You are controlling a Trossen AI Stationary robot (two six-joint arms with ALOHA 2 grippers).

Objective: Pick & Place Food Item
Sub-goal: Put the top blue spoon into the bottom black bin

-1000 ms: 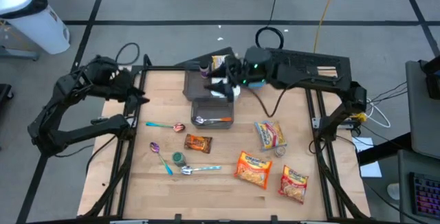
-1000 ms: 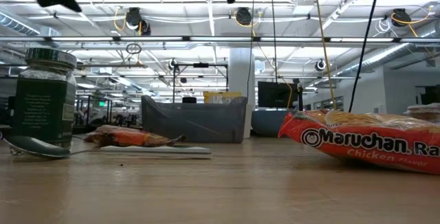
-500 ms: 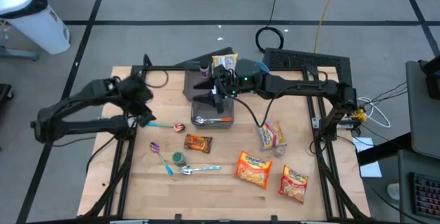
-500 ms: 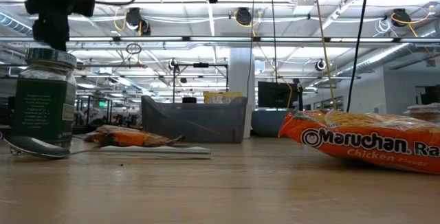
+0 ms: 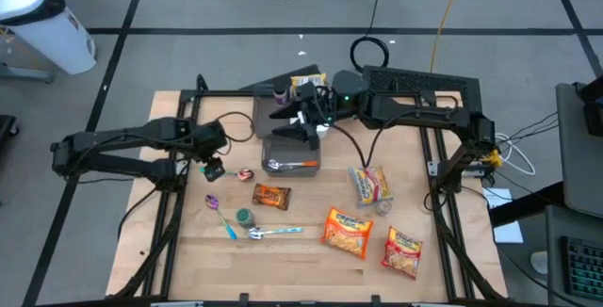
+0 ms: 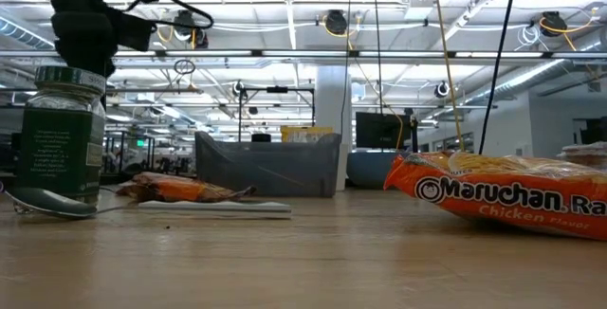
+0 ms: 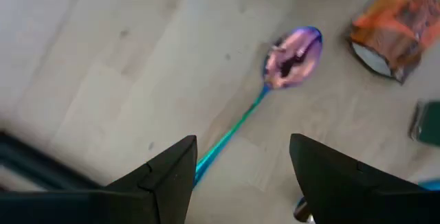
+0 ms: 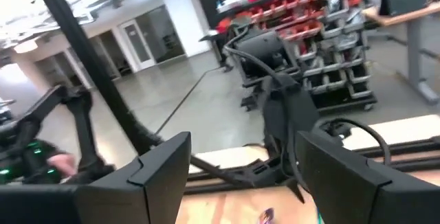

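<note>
Several food packets lie flat on the wooden table: a small orange snack packet (image 5: 270, 196), two orange ramen packs (image 5: 347, 230) (image 5: 402, 250) and a pale pack (image 5: 370, 185). My left gripper (image 5: 213, 169) is open and points down over the blue handle (image 7: 234, 129) of a spoon whose purple bowl (image 7: 294, 56) faces up; the orange packet (image 7: 395, 25) lies beyond it. My right gripper (image 5: 292, 126) hangs open above the grey bin (image 5: 287, 147) at the table's far middle, its fingers (image 8: 161, 176) pointing level toward the left arm.
The bin holds a spoon (image 5: 290, 164), and a yellow packet (image 5: 303, 86) stands at its far end. A green-lidded jar (image 5: 245, 217) and two more spoons (image 5: 219, 215) (image 5: 273, 233) lie near the snack packet. Black frame rails (image 5: 170, 222) run along both table sides.
My left gripper has swung from the table's far-left corner toward the middle and come down, tipping from slanted to nearly straight down, and now hangs over the blue-handled spoon. Its fingers stay open. Nothing on the table has moved.
</note>
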